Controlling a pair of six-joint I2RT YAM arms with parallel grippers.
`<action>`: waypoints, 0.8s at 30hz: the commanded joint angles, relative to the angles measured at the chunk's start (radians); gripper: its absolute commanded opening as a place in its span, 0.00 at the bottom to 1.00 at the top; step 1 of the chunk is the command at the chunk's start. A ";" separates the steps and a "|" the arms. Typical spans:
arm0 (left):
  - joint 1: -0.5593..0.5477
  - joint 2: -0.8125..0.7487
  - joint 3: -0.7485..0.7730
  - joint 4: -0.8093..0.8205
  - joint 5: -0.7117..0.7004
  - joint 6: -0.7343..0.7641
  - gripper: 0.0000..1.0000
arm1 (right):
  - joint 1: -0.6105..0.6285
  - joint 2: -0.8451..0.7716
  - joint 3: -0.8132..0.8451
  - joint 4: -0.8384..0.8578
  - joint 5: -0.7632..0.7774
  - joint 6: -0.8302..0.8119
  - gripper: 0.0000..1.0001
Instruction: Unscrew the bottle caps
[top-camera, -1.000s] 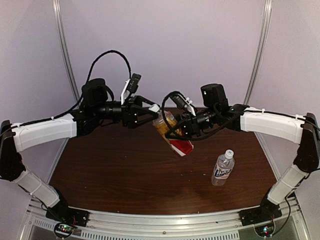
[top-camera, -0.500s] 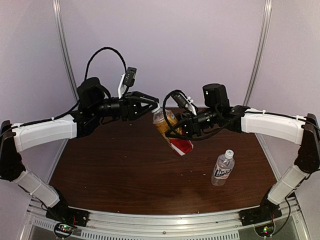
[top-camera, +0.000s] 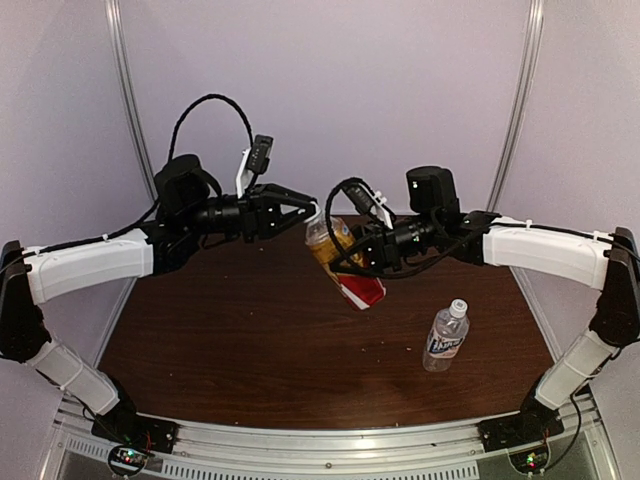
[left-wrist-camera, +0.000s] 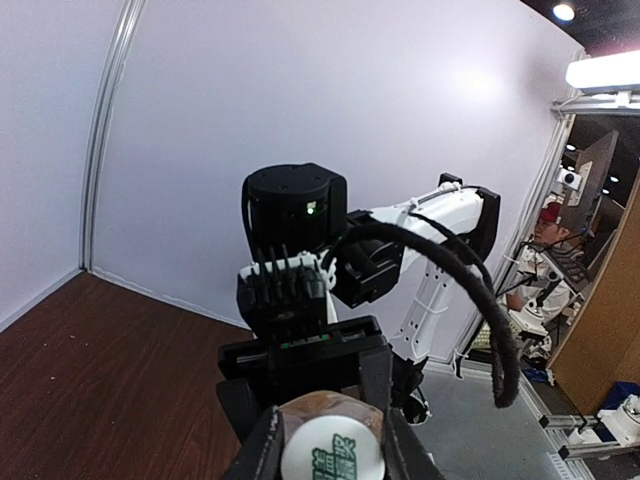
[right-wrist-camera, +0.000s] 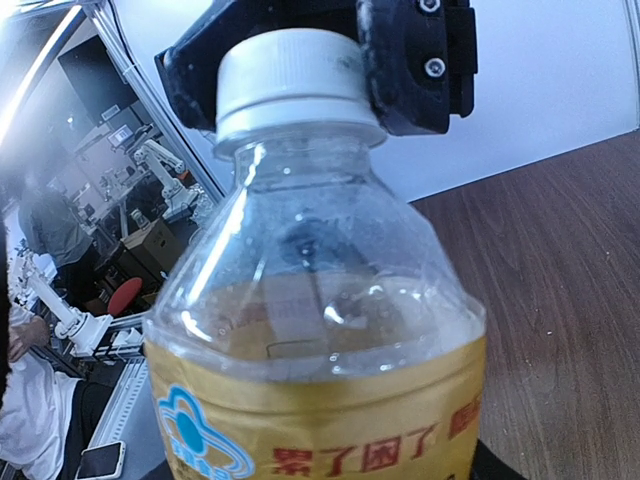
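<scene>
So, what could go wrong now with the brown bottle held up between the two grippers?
1. The amber bottle hangs tilted above the table; once its cap loosens, it may spill.
2. The left gripper pinches only the cap; the bottle might turn inside the right gripper instead of unscrewing.

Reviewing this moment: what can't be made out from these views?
Right wrist: how the right gripper grips is hidden; the amber bottle fills the view.
Left wrist: that bottle's body is hidden behind its cap and the left gripper.
Top: the clear bottle label print is too small.
</scene>
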 joint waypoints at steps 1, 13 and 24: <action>-0.004 -0.012 0.033 -0.066 -0.040 0.017 0.06 | 0.006 -0.057 0.005 -0.001 0.112 -0.031 0.45; -0.043 -0.028 0.168 -0.496 -0.588 -0.199 0.00 | 0.012 -0.079 0.032 -0.138 0.518 -0.153 0.45; -0.048 -0.048 0.157 -0.390 -0.533 -0.120 0.44 | 0.019 -0.084 0.019 -0.158 0.482 -0.204 0.50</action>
